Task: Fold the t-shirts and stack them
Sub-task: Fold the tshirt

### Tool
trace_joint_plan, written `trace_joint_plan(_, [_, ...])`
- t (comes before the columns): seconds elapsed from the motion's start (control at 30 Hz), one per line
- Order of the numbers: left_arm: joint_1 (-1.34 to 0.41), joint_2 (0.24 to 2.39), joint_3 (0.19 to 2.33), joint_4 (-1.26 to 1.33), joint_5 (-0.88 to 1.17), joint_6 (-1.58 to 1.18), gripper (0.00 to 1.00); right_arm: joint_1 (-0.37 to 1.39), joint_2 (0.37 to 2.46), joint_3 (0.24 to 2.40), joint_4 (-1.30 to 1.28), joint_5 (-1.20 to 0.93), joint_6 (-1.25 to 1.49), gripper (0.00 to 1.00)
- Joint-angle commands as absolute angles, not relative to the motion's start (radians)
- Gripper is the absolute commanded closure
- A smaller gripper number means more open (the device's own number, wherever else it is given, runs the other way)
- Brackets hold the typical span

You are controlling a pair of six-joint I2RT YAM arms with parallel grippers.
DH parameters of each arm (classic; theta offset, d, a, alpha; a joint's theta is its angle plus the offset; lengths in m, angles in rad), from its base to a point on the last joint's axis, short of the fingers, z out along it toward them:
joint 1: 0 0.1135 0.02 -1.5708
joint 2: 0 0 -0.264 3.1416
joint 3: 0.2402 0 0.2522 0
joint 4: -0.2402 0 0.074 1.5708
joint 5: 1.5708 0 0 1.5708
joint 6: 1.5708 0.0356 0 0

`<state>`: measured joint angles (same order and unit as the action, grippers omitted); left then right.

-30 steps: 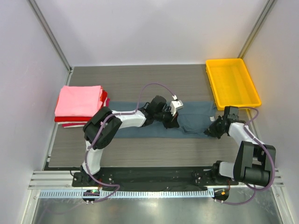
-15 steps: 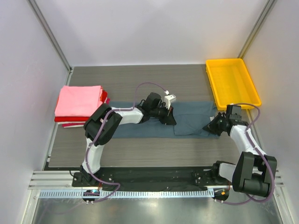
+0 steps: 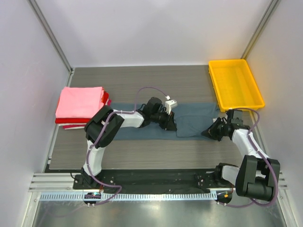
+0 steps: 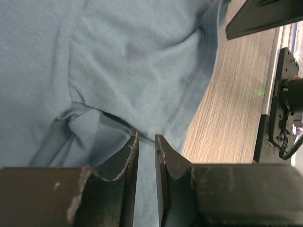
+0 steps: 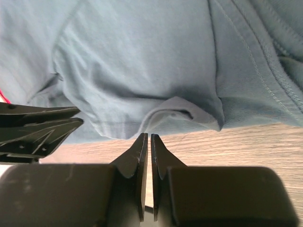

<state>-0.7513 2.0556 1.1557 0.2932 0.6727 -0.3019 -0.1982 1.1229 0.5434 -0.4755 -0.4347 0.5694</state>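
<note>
Left tool (image 4: 146,138): fingers almost together with a narrow slit between them, low over blue cloth. Cannot tell if any cloth is nipped. Right tool (image 5: 147,135): fingers pressed together, tips at a puckered fold of the hem where cloth meets bare worktop (image 3: 142,85).

Slate blue-grey t-shirt (image 3: 196,120): a long flat strip running 9 to 3 o'clock across mid-worktop. A second layer lies over the 3 o'clock part, wrinkled, seams and stitching showing. In the top view the left tool sits on that layer's 9 o'clock edge and the right tool at the strip's 3 o'clock end.

Folded stack at 9 o'clock: pink t-shirt (image 3: 79,101) on top, red t-shirt (image 3: 64,121) under it, square and flat. Yellow tray (image 3: 235,84) at 2 o'clock, apart from the shirt.
</note>
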Motion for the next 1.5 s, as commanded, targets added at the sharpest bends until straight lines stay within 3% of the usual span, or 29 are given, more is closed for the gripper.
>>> trace_joint_plan(0.0, [-0.75,1.974,1.186,0.266,0.68,-0.259,0.78,-0.195,1.152,0.54,-0.44,-0.48,0.555,0.88])
trace_joint_plan(0.33, [-0.804,1.904,1.19,0.19,0.599,-0.174,0.76,-0.176,1.241,0.535,-0.371,-0.521,0.584,0.89])
trace_joint_plan(0.7, [-0.853,1.85,1.166,0.129,0.425,0.049,0.65,-0.172,1.365,0.591,-0.296,-0.503,0.634,0.92])
trace_joint_plan(1.23, [-0.94,1.93,1.339,0.091,0.443,-0.047,0.65,-0.179,1.436,0.586,-0.239,-0.463,0.658,0.96])
trace_joint_plan(1.47, [-1.002,2.057,1.445,0.162,0.456,-0.187,0.71,-0.21,1.424,0.571,-0.225,-0.477,0.653,0.96])
